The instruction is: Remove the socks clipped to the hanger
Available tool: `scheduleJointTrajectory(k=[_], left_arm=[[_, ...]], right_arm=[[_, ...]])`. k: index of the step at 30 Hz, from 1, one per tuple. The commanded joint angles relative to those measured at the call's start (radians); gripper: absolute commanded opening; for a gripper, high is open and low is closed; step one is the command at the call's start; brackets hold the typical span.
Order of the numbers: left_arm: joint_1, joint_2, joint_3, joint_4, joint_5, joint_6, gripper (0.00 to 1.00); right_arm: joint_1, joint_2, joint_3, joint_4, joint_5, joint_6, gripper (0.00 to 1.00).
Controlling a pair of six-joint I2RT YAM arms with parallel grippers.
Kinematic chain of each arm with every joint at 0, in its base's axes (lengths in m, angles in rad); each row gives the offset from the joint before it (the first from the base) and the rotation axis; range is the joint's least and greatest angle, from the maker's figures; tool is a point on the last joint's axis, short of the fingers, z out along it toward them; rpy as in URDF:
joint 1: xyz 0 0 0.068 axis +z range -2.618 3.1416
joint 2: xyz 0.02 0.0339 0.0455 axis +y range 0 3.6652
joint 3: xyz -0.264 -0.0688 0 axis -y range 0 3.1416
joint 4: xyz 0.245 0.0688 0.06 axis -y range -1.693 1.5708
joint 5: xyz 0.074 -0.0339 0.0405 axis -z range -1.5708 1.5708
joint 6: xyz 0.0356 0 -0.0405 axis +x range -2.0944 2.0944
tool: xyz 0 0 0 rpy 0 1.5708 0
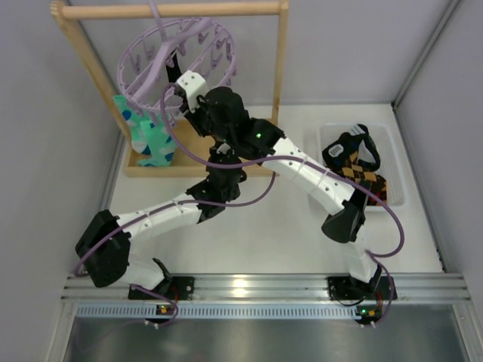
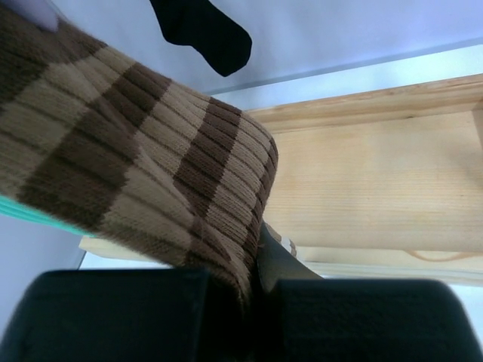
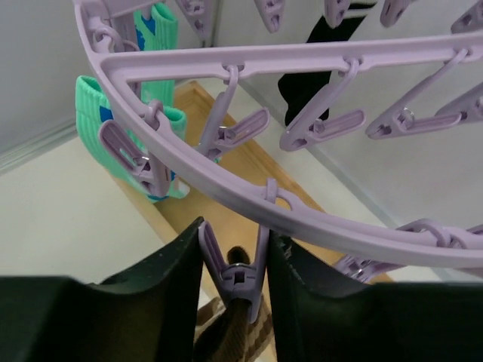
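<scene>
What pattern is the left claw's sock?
Brown-and-tan striped ribbed sock; clearest in left wrist view.

hanger ring (image 3: 219, 197) and clips (image 3: 317, 128) crowd the right pincer (image 3: 234, 264), wooden rack base (image 2: 362, 181) below, tabletop (image 1: 287, 241) free in front

Lilac hanger (image 3: 264, 56) holds clipped teal socks (image 1: 155, 139) and black sock (image 2: 136, 173).

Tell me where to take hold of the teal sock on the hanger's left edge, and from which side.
Grip the ribbed cuff of the teal sock just below its clip, jaws across the flat fabric, coming from the near side. It hangs limp from the hanger rim, with the wooden rack base close under it, so lower down is likely cramped.
</scene>
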Motion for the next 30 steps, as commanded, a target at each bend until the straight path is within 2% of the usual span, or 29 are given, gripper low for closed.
scheduleJointTrajectory(k=[1, 2, 4, 5, 11, 13, 16, 18, 22, 23, 25, 26, 30], left_arm=[[-0.01, -0.052, -0.019, 0.026, -0.011, 0.005, 0.0], [-0.01, -0.055, -0.024, 0.026, -0.011, 0.007, 0.0], [-0.01, -0.059, -0.027, 0.026, -0.012, 0.003, 0.0], [-0.01, -0.062, -0.029, 0.026, -0.012, -0.001, 0.0], [-0.013, -0.096, -0.098, 0.004, 0.043, -0.084, 0.0], [-0.014, -0.118, -0.128, -0.04, 0.067, -0.156, 0.0], [-0.014, -0.139, -0.165, -0.069, 0.115, -0.239, 0.0], [-0.014, -0.176, -0.176, -0.1, 0.182, -0.288, 0.0], [-0.014, -0.268, -0.219, -0.12, 0.318, -0.358, 0.0], [-0.014, -0.309, -0.242, -0.123, 0.351, -0.374, 0.0], [-0.014, -0.351, -0.263, -0.123, 0.462, -0.401, 0.0], [-0.014, -0.39, -0.288, -0.123, 0.487, -0.414, 0.0], [-0.014, -0.484, -0.351, -0.121, 0.609, -0.461, 0.0]], right_arm=[[0.014, -0.002, 0.007, 0.108, -0.004, -0.006, 0.28], [0.016, -0.003, 0.004, 0.111, -0.001, -0.008, 0.21], [0.019, -0.006, 0.003, 0.117, -0.002, -0.008, 0.2], [0.02, -0.008, 0.003, 0.118, -0.002, -0.008, 0.15], [0.025, -0.062, -0.05, 0.143, -0.022, 0.009, 0.13], [0.025, -0.079, -0.072, 0.157, -0.019, 0.011, 0.05], [0.027, -0.079, -0.07, 0.161, -0.019, 0.014, 0.07], [0.025, -0.08, -0.07, 0.155, -0.02, 0.023, 0.2], [0.025, -0.102, -0.084, 0.148, -0.046, 0.035, 0.29], [0.025, -0.109, -0.085, 0.143, -0.054, 0.038, 0.42], [0.025, -0.134, -0.092, 0.113, -0.083, 0.049, 0.57], [0.025, -0.154, -0.092, 0.097, -0.092, 0.054, 0.69], [0.025, -0.25, -0.189, 0.08, -0.12, 0.074, 0.79]])
